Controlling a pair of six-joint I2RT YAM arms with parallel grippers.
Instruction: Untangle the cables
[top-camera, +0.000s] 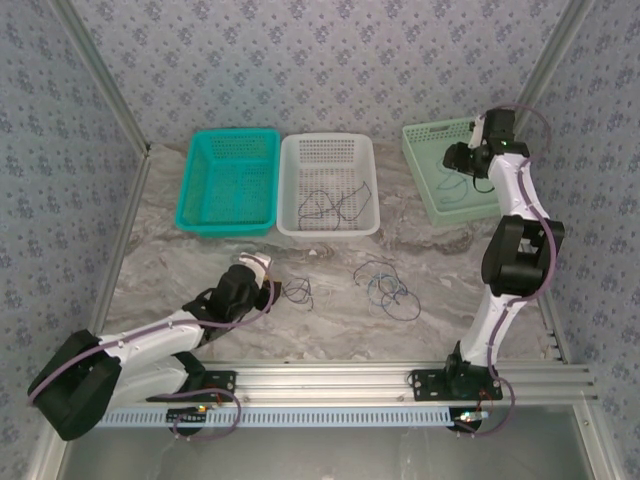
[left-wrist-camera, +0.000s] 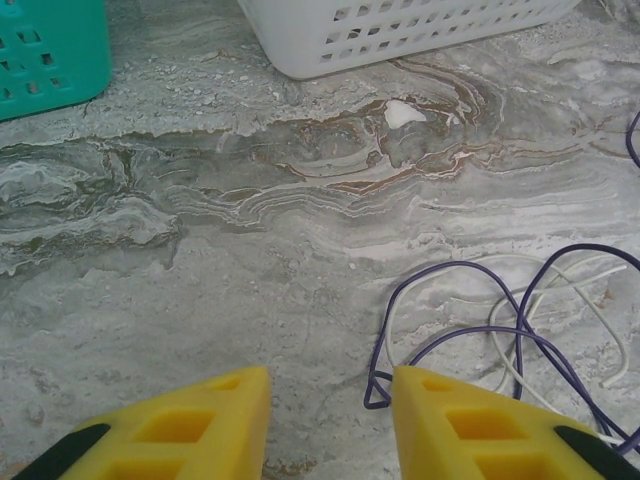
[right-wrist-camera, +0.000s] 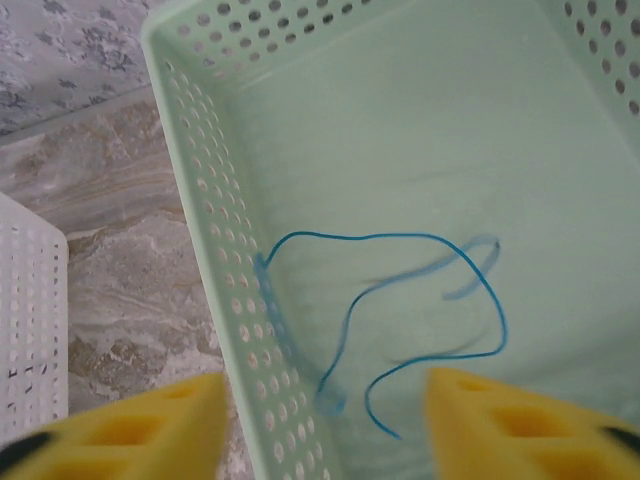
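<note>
Grey marbled tabletop, loose cables on it; blue-patterned wallpaper walls around.

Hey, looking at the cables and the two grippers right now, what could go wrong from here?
1. The purple cable and whitish cable cross each other right beside the open left gripper. A grab there may pinch both and pull the tangle tighter.
2. Under the open right gripper, the blue cable seems to lie against the perforated wall of the light green basket, so it could snag in a hole.
</note>
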